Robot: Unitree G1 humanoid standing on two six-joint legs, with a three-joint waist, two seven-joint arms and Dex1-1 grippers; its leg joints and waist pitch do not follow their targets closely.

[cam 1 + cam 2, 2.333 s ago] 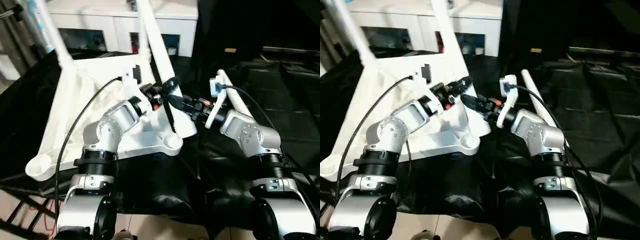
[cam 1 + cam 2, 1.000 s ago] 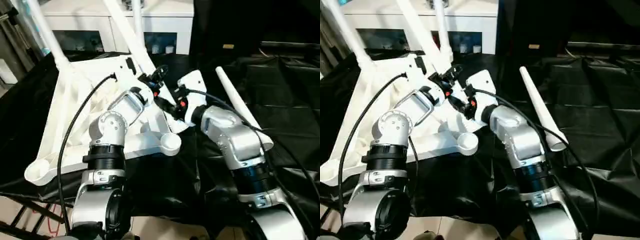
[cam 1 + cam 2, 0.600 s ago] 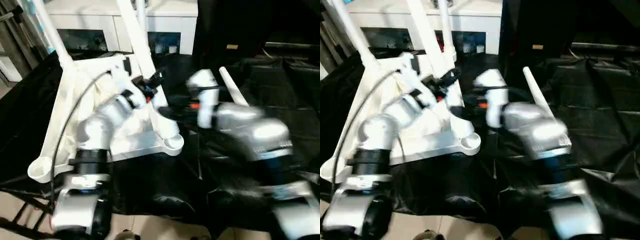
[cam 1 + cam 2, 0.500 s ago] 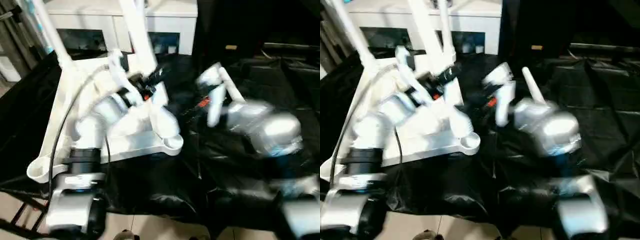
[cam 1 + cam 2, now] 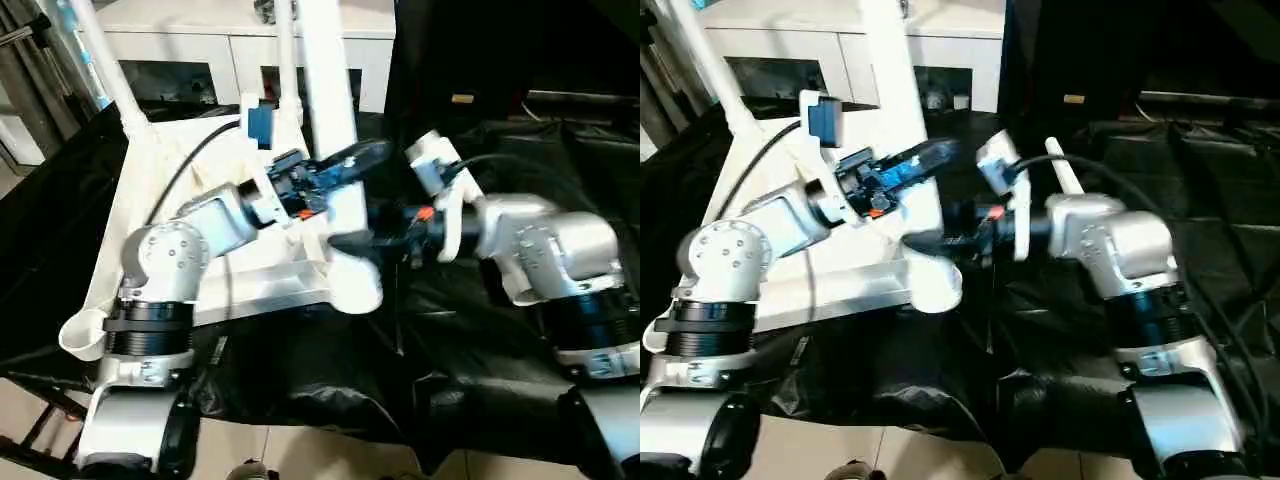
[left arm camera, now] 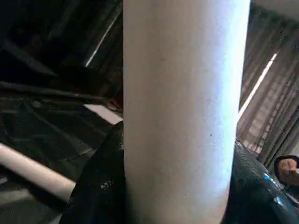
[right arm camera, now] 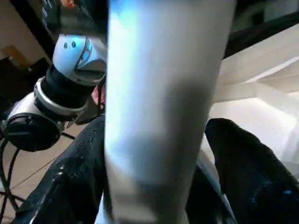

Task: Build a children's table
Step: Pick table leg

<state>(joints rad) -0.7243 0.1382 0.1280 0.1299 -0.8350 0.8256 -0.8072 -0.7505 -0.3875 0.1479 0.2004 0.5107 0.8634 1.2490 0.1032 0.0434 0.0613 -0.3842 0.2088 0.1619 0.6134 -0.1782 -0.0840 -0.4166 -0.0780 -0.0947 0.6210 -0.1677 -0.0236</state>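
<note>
Leg [image 5: 328, 110]: upright above the top's [image 5: 150, 200] near corner socket.
Left gripper [image 5: 345, 165]: clamped on leg.
Right gripper [image 5: 345, 240]: fingers straddle leg lower down; grip unclear.

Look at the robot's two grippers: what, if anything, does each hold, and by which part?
Both grip the same white table leg on its lower, thick stretch, just above the corner socket: left gripper higher, right gripper below, nearer the socket.
</note>
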